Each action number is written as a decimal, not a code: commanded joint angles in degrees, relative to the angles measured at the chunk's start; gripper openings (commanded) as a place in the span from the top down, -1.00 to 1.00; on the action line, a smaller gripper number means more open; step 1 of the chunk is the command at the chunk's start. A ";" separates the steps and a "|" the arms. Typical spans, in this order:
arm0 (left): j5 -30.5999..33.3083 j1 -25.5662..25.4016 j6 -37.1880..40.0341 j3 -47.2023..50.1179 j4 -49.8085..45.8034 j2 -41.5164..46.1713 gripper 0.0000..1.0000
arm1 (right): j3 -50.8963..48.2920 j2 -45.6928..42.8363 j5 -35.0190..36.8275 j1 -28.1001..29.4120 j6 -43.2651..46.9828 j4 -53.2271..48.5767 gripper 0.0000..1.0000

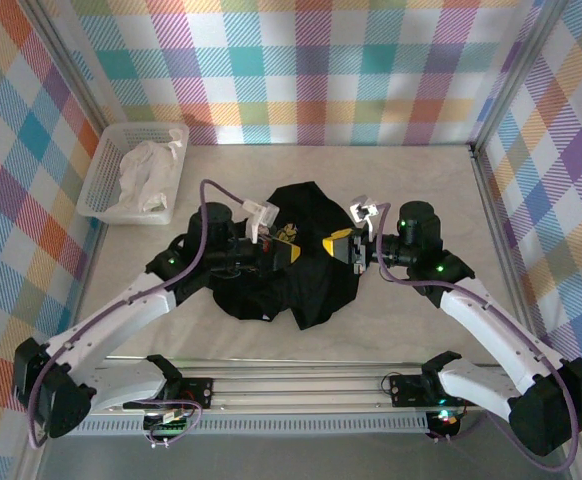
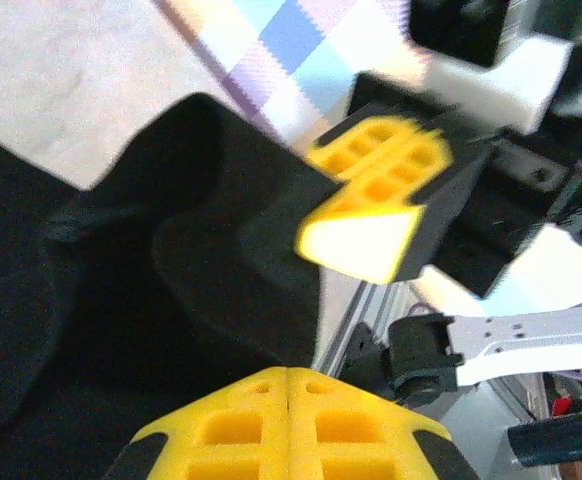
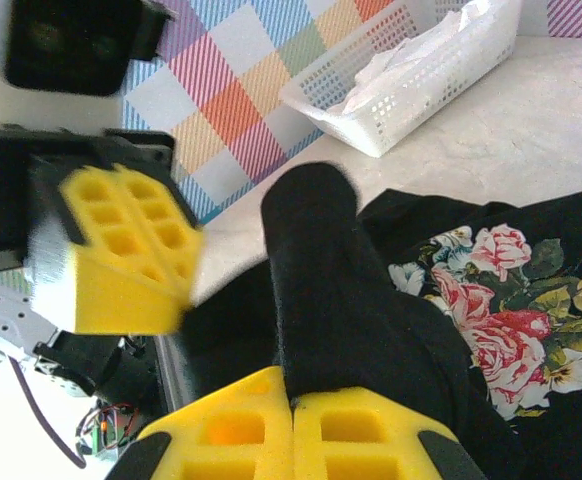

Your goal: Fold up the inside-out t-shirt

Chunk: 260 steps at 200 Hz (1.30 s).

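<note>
1. The inside-out t-shirt (image 1: 306,290) lay bunched in a dark heap at the middle of the tabletop (image 1: 411,180), between the two arms.
2. The left end effector (image 2: 289,372) was clenched, its yellow pads pressed flat together, with a raised black fold of the shirt running down to the tips.
3. The right end effector (image 3: 292,398) was likewise clamped tight, grasping a thick roll of the black fabric that stood up from between its pads.
4. The two end effectors faced each other just above the shirt, near but apart. Each appeared large and blurred in the other's wrist view and hid part of the scene behind it.
5. A floral print (image 3: 496,290) with red and white flowers showed on the fabric beside the right end effector's grip.
6. A white basket (image 1: 99,180) sat at the far left corner of the tabletop, well apart from the shirt, with a crumpled white cloth (image 1: 146,172) inside.
7. Checked walls (image 1: 301,70) closed in the far side and both flanks.
8. A metal rail (image 1: 301,385) carrying the arm bases ran along the near edge.
</note>
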State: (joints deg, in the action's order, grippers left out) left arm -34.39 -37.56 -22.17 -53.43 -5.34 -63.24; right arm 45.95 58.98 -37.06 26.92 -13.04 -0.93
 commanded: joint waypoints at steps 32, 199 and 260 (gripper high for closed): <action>0.05 -0.08 -0.12 5.20 7.94 6.32 1.00 | 1.67 1.63 2.11 -0.34 -7.63 4.87 1.00; 13.82 4.60 -11.18 12.85 1.31 0.17 -0.31 | -7.42 -3.95 -2.58 -0.37 -0.67 7.44 1.00; 4.39 5.04 -14.13 11.19 10.19 -9.23 -0.23 | -6.76 -3.73 -2.53 -0.40 -1.16 8.17 1.00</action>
State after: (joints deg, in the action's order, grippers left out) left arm -25.50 -32.86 -34.98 -40.73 0.03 -70.52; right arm 38.50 55.75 -38.20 26.92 -14.94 5.08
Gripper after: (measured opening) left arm 0.637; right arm 0.064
